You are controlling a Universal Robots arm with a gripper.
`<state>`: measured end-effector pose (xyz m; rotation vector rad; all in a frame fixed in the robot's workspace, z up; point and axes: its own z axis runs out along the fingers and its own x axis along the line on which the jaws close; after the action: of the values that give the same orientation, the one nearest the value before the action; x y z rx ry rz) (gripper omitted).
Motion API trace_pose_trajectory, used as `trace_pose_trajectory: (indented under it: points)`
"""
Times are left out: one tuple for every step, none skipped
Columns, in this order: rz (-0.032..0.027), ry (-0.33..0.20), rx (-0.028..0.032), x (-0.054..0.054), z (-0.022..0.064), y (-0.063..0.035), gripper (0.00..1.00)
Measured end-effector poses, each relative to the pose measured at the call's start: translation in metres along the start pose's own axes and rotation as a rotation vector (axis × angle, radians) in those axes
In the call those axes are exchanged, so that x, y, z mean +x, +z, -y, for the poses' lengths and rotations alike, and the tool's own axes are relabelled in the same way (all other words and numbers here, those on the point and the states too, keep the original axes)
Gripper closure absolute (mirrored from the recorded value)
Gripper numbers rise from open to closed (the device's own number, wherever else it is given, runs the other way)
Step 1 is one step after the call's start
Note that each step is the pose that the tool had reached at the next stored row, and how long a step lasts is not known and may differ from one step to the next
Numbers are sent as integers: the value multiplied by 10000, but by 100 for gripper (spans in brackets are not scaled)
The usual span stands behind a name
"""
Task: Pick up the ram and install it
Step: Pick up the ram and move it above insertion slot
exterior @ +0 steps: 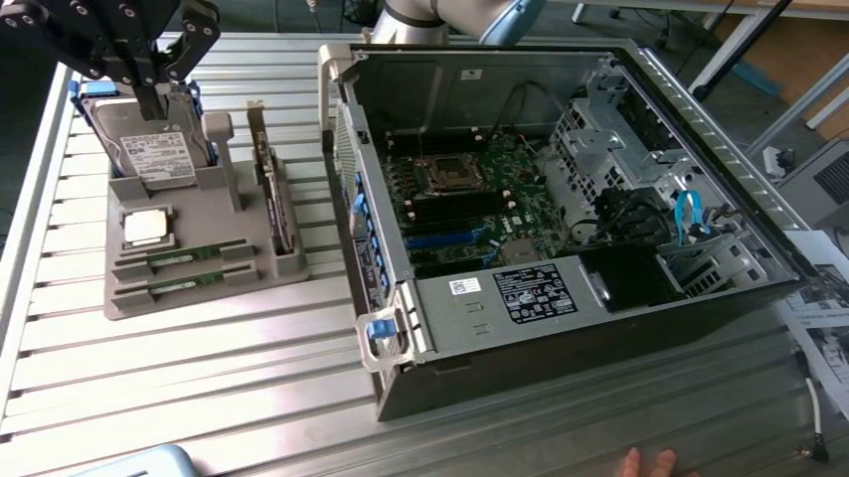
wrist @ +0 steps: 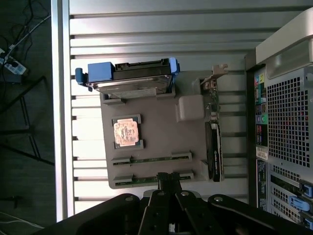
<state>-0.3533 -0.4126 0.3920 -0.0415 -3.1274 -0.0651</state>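
Observation:
Two ram sticks, thin green boards, lie on edge in slots of the grey holder (exterior: 199, 298): one ram (exterior: 179, 257) behind, the other ram (exterior: 179, 286) in front. In the wrist view they are the ram (wrist: 151, 159) and the ram (wrist: 142, 179). My gripper (exterior: 150, 87) hangs high over the holder's near part, on the ram sticks' side of the hard drive (exterior: 159, 149). It is shut with nothing in it, and its fingers (wrist: 168, 180) are pressed together. The open computer case (exterior: 398, 328) lies at the exterior view's right, with its motherboard (exterior: 478, 199) exposed.
The holder also carries a CPU (exterior: 146, 227) and an upright dark expansion card (exterior: 272, 189). A person's hand (exterior: 646, 463) shows at the near table edge. Papers (exterior: 822, 328) lie past the case, and a blue object (exterior: 133, 463) sits at the near left corner.

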Motion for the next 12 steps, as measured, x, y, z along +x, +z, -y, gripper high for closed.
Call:
trace_pose_trajectory:
  points:
    - [0, 0, 0, 0, 0, 0, 89]
    - [0, 0, 0, 0, 0, 0, 89]
    - [0, 0, 0, 0, 0, 0, 89]
    - [0, 0, 0, 0, 0, 0, 89]
    - [0, 0, 0, 0, 0, 0, 89]
    - [0, 0, 0, 0, 0, 0, 89]
    - [0, 0, 0, 0, 0, 0, 89]
    - [0, -1, 0, 0, 0, 0, 89]
    - [0, -9, 0, 0, 0, 0, 89]
    - [-1, -31, 0, 0, 0, 0, 89]
    - [-3, -66, 1, 0, 0, 0, 89]
    - [-5, -99, 1, 0, 0, 0, 89]
